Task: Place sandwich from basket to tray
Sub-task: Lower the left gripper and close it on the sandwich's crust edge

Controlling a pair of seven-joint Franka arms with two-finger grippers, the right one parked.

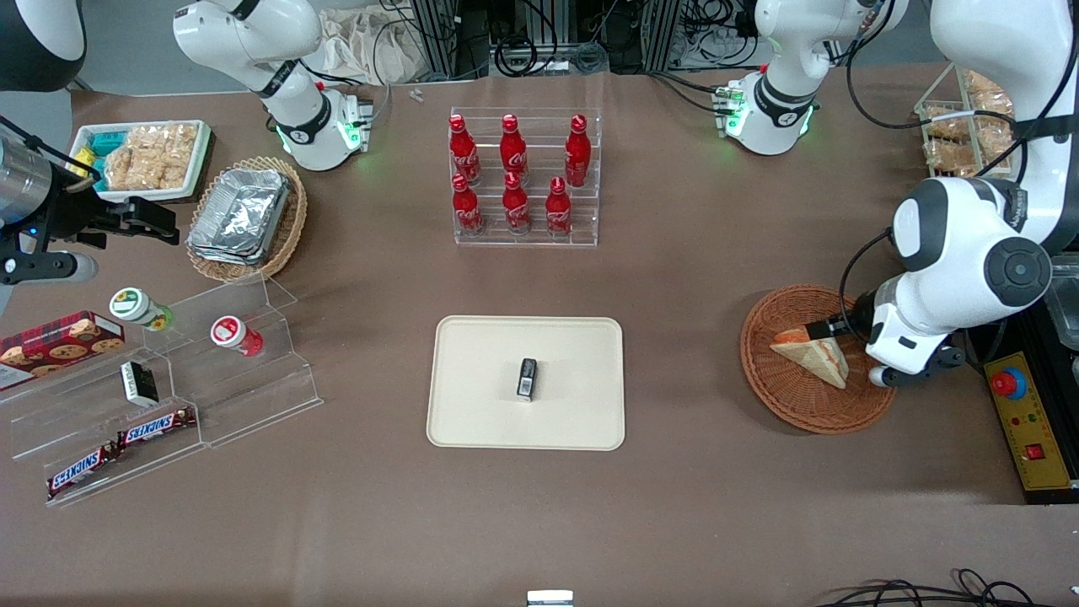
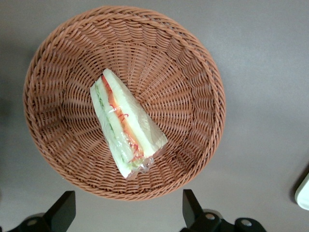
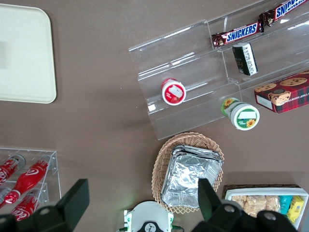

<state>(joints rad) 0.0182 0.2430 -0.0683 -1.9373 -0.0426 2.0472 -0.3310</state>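
The claw [image 2: 126,212] hangs spread above the basket [image 2: 193,72], its fingers apart. The sandwich [image 2: 126,124] lies wrapped inside, untouched. Its slick film and soft bread could slip or crush under an off-centre pinch.

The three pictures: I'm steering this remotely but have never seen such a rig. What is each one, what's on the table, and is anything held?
The front view looks down at two white robot arms across a brown table. The other two views come from cameras on the arms' wrists. The working arm's gripper hangs open above the round basket, holding nothing. The wrapped sandwich lies inside the basket. The cream tray, nearer the table's middle, carries a small dark pack. A rack of red bottles stands farther from the front camera than the tray.
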